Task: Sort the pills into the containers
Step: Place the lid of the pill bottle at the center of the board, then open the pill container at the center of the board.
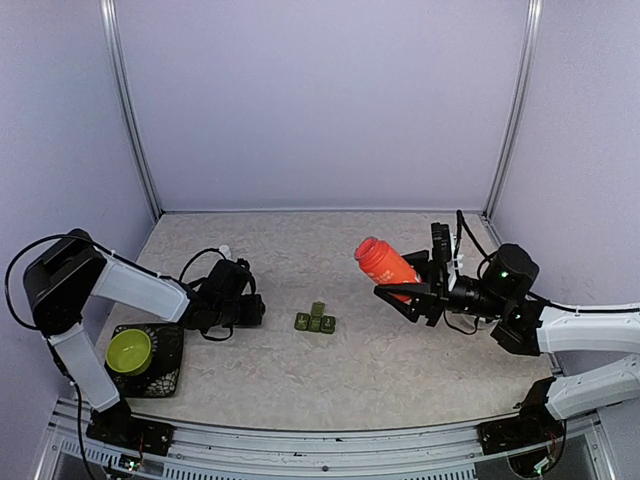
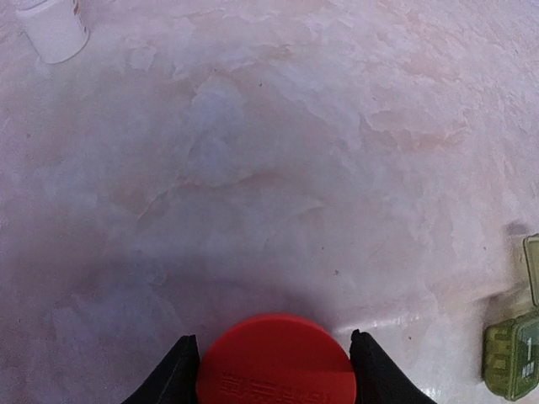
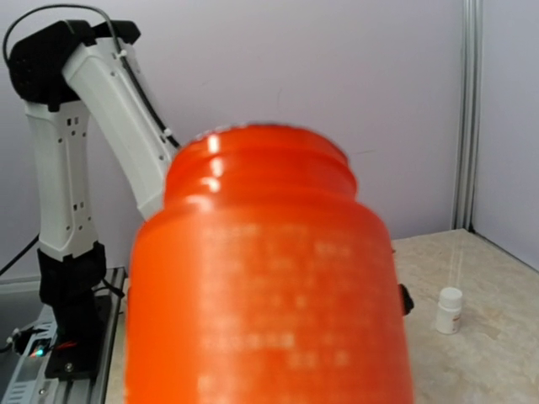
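The containers [image 1: 315,322] are a short row of dark green cells at the table's middle, one lid up; the left wrist view catches them at its right edge [image 2: 512,353]. No pills show in any view. My left gripper [image 1: 248,306] hangs low, left of the containers, shut on a round red cap [image 2: 276,364] held between its black fingers [image 2: 179,372]. My right gripper [image 1: 412,286] is raised on the right, shut on an orange bottle [image 1: 385,261]. The bottle [image 3: 269,278] has no cap and tilts with its mouth up and to the left. It hides most of the right fingers in the right wrist view.
A small white bottle [image 1: 224,252] stands behind the left gripper and also shows in both wrist views [image 2: 52,29] [image 3: 449,309]. A lime-green bowl [image 1: 128,350] sits on a black tray [image 1: 170,372] at the front left. Purple walls close in the table.
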`<action>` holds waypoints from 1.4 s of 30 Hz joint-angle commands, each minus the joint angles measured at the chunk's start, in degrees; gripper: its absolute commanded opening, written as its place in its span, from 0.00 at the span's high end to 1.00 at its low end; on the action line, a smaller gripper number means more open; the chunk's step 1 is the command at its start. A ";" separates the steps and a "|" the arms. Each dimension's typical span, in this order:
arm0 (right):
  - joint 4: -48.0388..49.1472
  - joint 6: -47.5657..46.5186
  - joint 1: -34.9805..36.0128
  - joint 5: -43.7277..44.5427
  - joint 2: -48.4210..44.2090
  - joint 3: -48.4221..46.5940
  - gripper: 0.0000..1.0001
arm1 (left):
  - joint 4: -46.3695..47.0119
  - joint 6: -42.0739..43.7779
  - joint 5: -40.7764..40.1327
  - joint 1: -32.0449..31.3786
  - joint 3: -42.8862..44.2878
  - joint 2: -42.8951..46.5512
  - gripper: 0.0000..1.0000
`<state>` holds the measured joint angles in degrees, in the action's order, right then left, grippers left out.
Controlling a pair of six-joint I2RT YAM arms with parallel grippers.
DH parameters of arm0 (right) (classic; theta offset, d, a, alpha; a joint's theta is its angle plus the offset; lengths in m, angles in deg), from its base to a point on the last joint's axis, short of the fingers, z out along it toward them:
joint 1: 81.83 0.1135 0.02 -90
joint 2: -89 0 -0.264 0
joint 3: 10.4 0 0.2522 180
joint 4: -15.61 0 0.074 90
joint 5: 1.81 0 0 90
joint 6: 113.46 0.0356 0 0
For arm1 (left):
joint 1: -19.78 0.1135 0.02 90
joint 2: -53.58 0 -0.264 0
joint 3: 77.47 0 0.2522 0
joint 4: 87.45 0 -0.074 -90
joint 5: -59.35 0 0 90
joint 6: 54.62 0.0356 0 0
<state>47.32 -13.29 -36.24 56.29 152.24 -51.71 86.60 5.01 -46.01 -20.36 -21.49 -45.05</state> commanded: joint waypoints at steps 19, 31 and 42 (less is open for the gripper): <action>-4.12 0.12 0.21 0.47 -3.21 0.27 0.94 | -0.15 8.81 7.92 -4.14 5.88 6.79 0.04; -12.38 0.81 0.19 -0.29 -8.09 0.97 0.93 | -7.91 21.40 26.73 -4.00 21.86 -7.84 0.14; -15.08 0.52 0.21 0.73 -9.43 1.02 0.93 | -4.56 18.72 34.38 -3.98 17.59 -8.42 0.16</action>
<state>32.94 -13.09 -36.24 56.35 143.30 -50.86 80.31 24.18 -16.17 -24.14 -1.76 -54.25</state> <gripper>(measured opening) 0.525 0.847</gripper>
